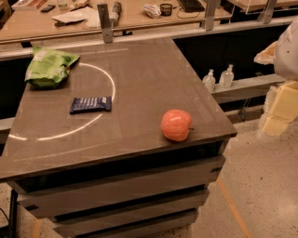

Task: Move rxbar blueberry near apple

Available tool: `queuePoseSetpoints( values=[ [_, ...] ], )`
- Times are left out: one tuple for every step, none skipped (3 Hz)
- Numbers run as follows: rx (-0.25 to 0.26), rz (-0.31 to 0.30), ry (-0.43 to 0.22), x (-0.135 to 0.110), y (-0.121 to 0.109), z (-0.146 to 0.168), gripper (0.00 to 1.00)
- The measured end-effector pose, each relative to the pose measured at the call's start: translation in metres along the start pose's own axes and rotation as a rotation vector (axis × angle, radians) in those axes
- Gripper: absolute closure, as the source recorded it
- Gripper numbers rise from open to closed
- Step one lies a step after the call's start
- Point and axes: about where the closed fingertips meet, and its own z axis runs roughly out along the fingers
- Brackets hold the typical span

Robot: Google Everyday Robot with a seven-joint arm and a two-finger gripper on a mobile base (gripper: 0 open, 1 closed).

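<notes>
The rxbar blueberry [91, 104], a flat dark navy wrapper with pale lettering, lies on the left half of the dark table [149, 79]. The apple [176, 125], round and red-orange with its short stem pointing right, sits near the table's front right corner. The bar is well to the left of the apple and a little farther back. My gripper [278, 109] is at the right edge of the view, off the table and beyond its right side, far from both objects. It holds nothing that I can see.
A green chip bag [49, 67] lies at the table's back left. A pale ring of light [70, 132] curves across the tabletop around the bar. Two clear bottles [219, 78] stand on a ledge behind the table's right side. A cluttered desk [93, 14] runs along the back.
</notes>
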Motion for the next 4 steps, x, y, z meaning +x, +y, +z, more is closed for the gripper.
queuePoseSetpoints(
  values=[
    [0.0, 0.0, 0.0, 0.0, 0.0, 0.0, 0.0],
    [-0.015, -0.009, -0.042, -0.021, -0.017, 0.016, 0.0],
    [-0.03, -0.041, -0.066, -0.049, -0.037, 0.031, 0.0],
    [-0.057, -0.09, -0.077, -0.097, -0.057, 0.051, 0.0]
  ],
)
